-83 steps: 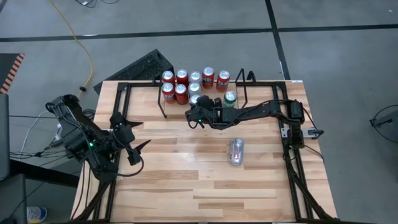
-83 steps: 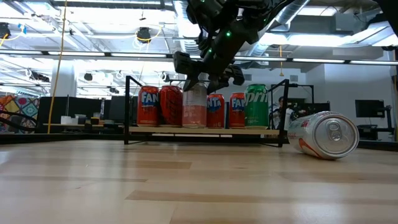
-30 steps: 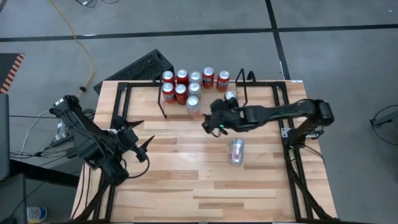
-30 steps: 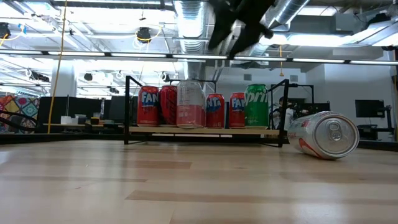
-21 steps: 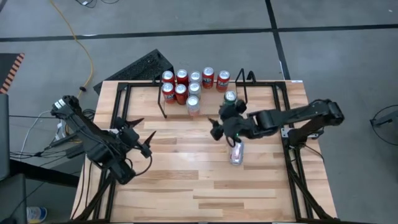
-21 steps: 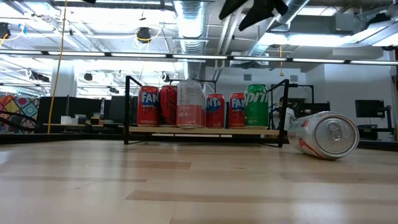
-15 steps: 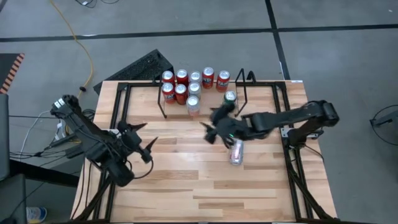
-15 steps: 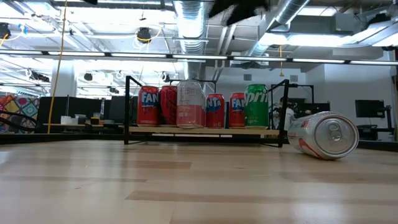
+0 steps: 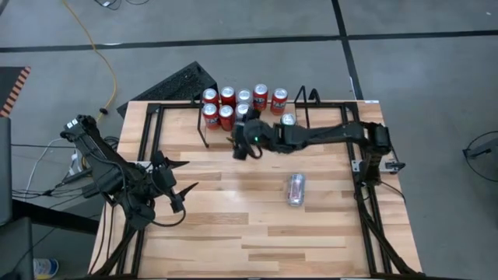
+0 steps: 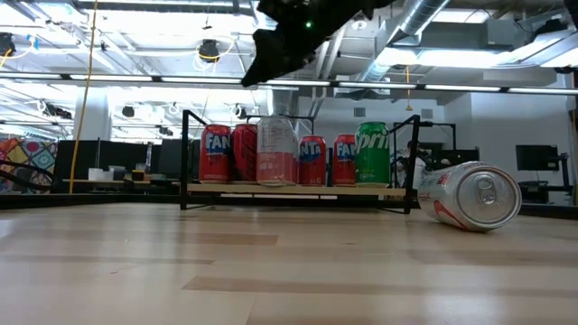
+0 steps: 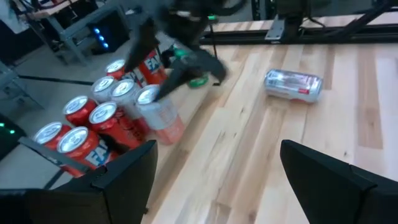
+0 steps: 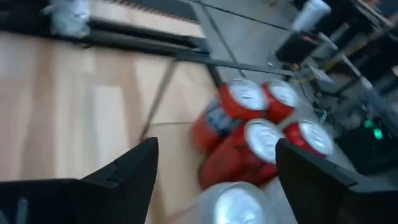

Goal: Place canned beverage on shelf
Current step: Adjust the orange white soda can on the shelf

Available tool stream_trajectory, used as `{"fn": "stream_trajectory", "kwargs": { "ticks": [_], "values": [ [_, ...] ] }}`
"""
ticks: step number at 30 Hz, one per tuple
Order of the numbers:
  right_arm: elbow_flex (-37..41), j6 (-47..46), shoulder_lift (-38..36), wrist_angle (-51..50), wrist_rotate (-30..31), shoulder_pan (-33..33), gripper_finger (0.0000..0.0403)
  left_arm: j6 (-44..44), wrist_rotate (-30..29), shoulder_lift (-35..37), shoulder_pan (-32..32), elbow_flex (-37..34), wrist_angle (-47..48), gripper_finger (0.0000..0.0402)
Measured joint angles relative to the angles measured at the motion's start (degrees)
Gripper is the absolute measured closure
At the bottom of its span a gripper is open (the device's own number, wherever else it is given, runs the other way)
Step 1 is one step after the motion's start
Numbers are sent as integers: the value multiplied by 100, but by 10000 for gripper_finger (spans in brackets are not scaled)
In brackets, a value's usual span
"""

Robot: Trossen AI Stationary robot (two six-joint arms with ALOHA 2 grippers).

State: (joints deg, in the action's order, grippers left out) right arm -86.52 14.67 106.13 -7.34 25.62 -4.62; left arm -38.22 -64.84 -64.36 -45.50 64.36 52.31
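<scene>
The shelf is a low black rod rack at the table's far edge, holding several red cans, a green can and a pale pink-and-clear can at its front. All of them stand upright. A silver can lies on its side on the table, also in the low view. My right gripper is open and empty, hovering above the pale can, well clear of it in the low view. My left gripper is open and empty over the table's left part.
Black rails run along the table's left, right and far edges. Bare wood lies between the lying can and my left gripper. The shelf's upright end loops stand at its two ends.
My right gripper has risen and shifted slightly left. It now hovers over the pale can at the shelf's front. The cans have kept still.
</scene>
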Motion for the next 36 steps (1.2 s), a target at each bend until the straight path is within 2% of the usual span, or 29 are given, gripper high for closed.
{"fn": "stream_trajectory", "kwargs": {
  "ticks": [4, 9, 16, 20, 26, 29, 36],
  "values": [
    [-174, -404, 234, -70, 0, -289, 97, -16, -33, -11, 0, -2, 141, 77],
    [-229, -432, 477, -7, 176, -311, 97, -195, -7, -11, 0, -2, 343, 77],
    [-224, -417, 512, -986, 1740, -62, 97, -601, 16, -11, 0, -2, 641, 77],
    [-227, -498, 419, -1479, 2244, 115, 97, -658, 9, -11, 0, -2, 676, 77],
    [-230, -929, 318, -2009, 2284, 406, 97, -665, 9, -11, 0, -2, 675, 77],
    [-233, -1590, 308, -2414, 2369, 481, 97, -751, 7, -11, 0, -2, 676, 77],
    [-228, -2367, 340, -1710, 1904, 352, 97, -855, -103, -11, 0, -2, 675, 77]
  ]
}}
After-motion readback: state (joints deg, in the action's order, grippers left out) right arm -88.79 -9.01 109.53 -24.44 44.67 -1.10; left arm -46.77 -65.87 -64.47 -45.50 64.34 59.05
